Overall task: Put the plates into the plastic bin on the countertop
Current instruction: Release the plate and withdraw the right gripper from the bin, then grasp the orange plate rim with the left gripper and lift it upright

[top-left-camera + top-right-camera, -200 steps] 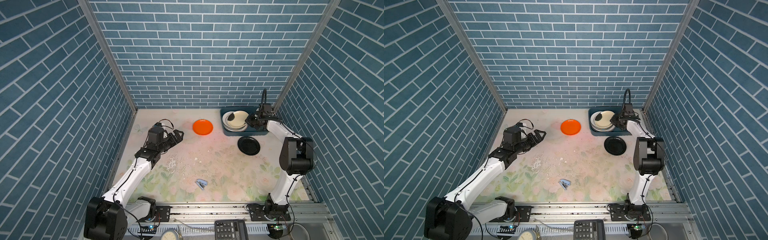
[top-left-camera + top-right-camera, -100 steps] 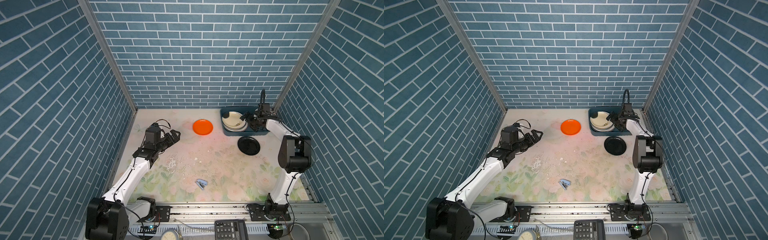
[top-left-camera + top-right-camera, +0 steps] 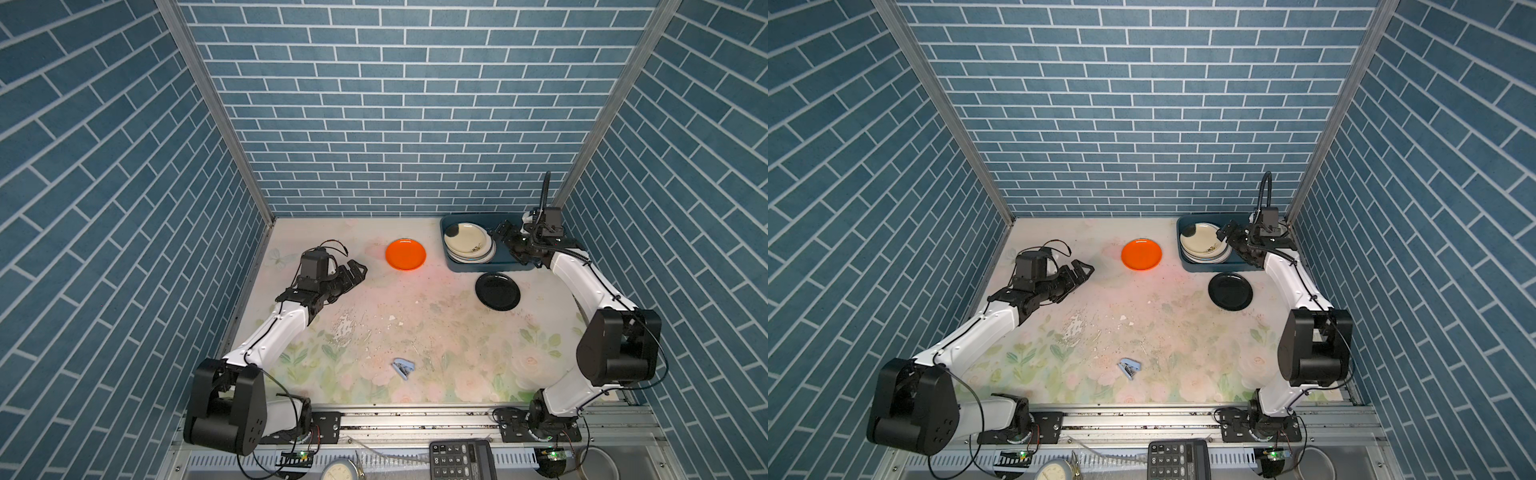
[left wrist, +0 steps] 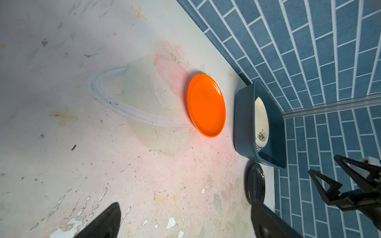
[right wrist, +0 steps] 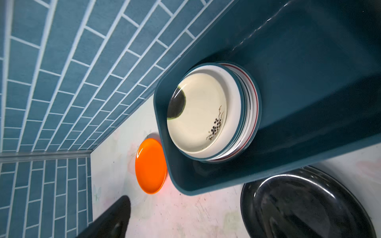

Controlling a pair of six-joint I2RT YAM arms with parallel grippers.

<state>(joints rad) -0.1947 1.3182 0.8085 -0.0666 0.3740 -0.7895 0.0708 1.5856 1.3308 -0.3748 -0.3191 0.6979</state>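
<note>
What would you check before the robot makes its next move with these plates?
1. Right gripper open and empty: ok.
2. Left gripper open and empty: ok.
3. Stack of plates flat inside the bin: ok.
4. Bare room in the bin beside the stack: ok.
5. All plates in: not ok; orange plate and black plate lie on the countertop.
6. Gap between black plate and bin: cannot tell.
</note>
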